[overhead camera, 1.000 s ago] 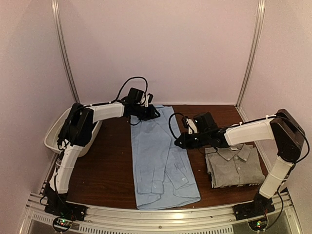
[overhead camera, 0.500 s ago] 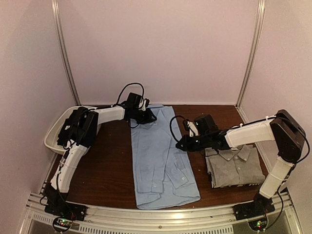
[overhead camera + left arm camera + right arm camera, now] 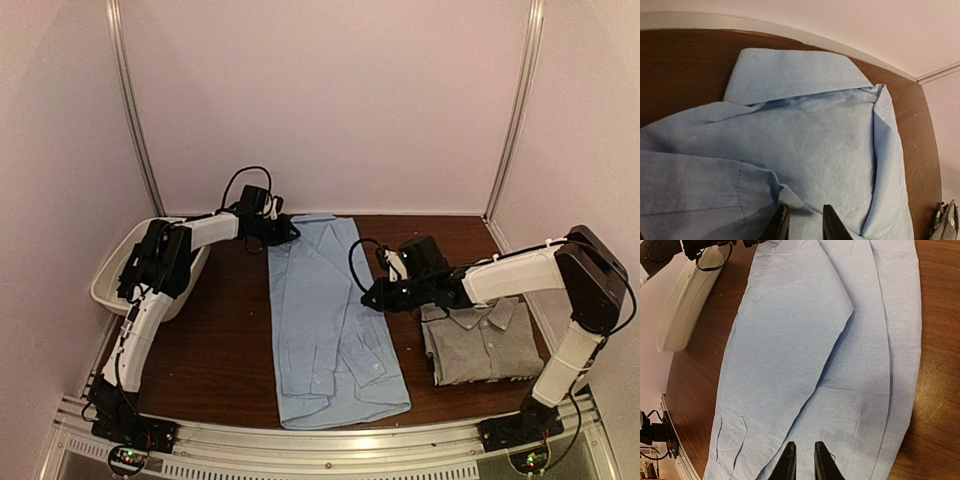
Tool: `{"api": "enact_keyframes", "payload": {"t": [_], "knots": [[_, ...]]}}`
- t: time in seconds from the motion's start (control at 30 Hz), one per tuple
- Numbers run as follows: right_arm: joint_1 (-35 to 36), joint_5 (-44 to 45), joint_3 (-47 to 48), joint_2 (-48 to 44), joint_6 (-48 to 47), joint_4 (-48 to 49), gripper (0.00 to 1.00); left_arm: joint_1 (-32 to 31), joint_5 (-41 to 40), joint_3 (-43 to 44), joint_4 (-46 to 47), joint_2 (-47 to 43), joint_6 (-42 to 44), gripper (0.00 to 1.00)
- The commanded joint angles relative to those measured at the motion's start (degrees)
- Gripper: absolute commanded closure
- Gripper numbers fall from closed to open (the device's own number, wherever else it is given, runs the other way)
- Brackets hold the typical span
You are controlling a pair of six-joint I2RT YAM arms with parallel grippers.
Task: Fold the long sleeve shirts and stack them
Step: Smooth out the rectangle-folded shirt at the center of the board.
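Starting at my left, the bin is sitting at the table's edge, and I am reaching past it with my left gripper to the far left corner of the blue shirt, just beside the collar. In the wrist view those fingers are standing only narrowly apart with cloth showing in the gap and creases running toward them. I cannot tell whether I am pinching the cloth or only hovering over it.

The blue shirt is lying in the middle of the table, its long axis running from the far wall toward my bases, collar far, hem near, sleeves folded in on top.

My right gripper is hanging at the shirt's right edge, about halfway down its length. Its fingers are also nearly together over the cloth, and again I cannot tell if they are gripping.

Further right, the grey shirt is lying folded, well clear of the blue one.

I am judging that the next fold turns on this: both grippers are working the far half, so the collar end has to come toward the hem, along the long axis.
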Motion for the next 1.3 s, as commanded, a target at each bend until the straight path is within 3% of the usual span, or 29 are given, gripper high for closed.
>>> {"api": "enact_keyframes", "payload": {"t": [0.0, 0.2, 0.43, 0.77, 1.27], "knots": [[0.27, -0.13, -0.77, -2.52, 0.09, -0.06, 0.85, 1.26, 2.93, 3.27, 0.22, 3.65, -0.19, 0.76], [0.35, 0.21, -1.25, -2.78, -0.01, -0.64, 0.84, 1.99, 3.95, 7.7, -1.83, 2.46, 0.99, 0.74], [0.98, 0.12, -1.0, -2.29, 0.17, -0.55, 0.84, 3.58, 4.49, 7.12, -2.51, -2.53, 1.65, 0.73], [1.64, 0.24, -1.17, -1.7, 0.48, -0.29, 0.84, 3.68, 0.18, -10.16, -1.07, -11.13, 3.78, 0.76], [3.41, 1.79, -4.65, -4.01, 0.41, -2.04, 0.84, 6.82, -5.48, -7.05, -5.35, -3.33, 5.59, 0.81]]}}
